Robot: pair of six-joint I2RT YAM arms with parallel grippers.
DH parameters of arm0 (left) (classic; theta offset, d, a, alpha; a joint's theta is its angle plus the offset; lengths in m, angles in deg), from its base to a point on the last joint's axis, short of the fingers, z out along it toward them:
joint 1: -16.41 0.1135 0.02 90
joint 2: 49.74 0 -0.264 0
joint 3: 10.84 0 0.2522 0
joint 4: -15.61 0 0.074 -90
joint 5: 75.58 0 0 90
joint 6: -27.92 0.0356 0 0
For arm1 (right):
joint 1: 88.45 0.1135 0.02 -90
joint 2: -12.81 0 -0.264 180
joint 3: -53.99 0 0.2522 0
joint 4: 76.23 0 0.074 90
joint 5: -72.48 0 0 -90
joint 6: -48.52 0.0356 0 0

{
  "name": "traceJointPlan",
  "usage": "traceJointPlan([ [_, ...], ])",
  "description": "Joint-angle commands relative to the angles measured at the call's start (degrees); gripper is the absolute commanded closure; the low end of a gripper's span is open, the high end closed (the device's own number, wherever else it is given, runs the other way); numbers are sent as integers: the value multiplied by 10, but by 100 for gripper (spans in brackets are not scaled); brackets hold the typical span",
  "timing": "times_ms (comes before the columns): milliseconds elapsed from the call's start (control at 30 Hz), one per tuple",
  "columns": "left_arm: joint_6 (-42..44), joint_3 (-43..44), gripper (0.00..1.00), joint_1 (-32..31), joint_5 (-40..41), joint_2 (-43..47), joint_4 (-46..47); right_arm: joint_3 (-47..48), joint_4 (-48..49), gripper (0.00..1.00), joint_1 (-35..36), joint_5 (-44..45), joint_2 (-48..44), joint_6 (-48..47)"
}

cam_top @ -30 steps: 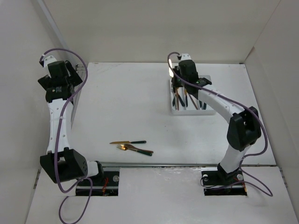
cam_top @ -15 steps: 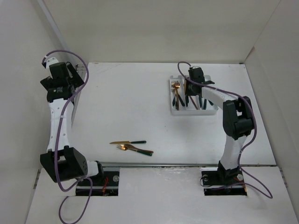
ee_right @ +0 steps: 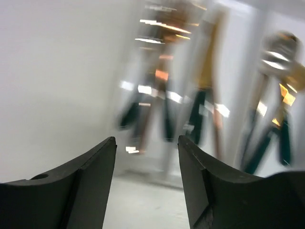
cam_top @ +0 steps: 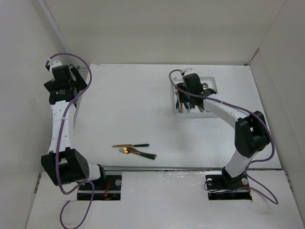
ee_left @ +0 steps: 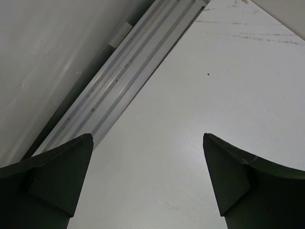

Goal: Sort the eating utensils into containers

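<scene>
- Right gripper [ee_right: 146,140]: over the white tray [cam_top: 212,85], fingers apart, nothing between them. Wrist view is blurred.
- Tray holds several gold-and-green utensils [cam_top: 181,102].
- Knife [cam_top: 129,145] and, just beside it, a fork [cam_top: 138,152] lie loose on the table [cam_top: 124,105], near edge.
- Left gripper [ee_left: 147,138]: spread wide, empty, by the left wall [ee_left: 43,52].

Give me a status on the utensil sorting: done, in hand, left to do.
Done: several utensils lie in the white tray. In hand: nothing. The right gripper hovers open and empty above the tray, and the left gripper is open and empty too. Left: a knife and at least one fork lie loose on the table near the arms.
</scene>
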Motion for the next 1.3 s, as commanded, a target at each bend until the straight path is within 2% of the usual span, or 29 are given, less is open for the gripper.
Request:
traceJointPlan([
  [0, -2, -10, 0, 3, -7, 5, 19, -15, 33, 40, 110, -90, -57, -125],
  [33, -2, -10, 0, 3, -7, 5, 25, -15, 21, 40, 161, -148, -57, -145],
  [167, -2, -10, 0, 3, -7, 0, 25, 19, -50, 40, 265, -229, 11, -218],
  [267, -2, -16, 0, 3, -7, 6, 25, 57, -98, 41, 302, -278, 76, -242],
  [400, -2, -21, 0, 3, -13, 12, 25, 100, -106, 42, 334, -296, 101, -254],
  [733, -2, -26, 0, 3, -13, 23, 25, 113, -110, 43, 351, -292, 157, -234],
  [1033, -2, -26, 0, 3, -19, 23, 30, 101, -87, 43, 356, -272, 124, -218],
  [1267, -2, -32, 0, 3, -19, 23, 30, 118, -87, 43, 385, -253, 177, -212],
])
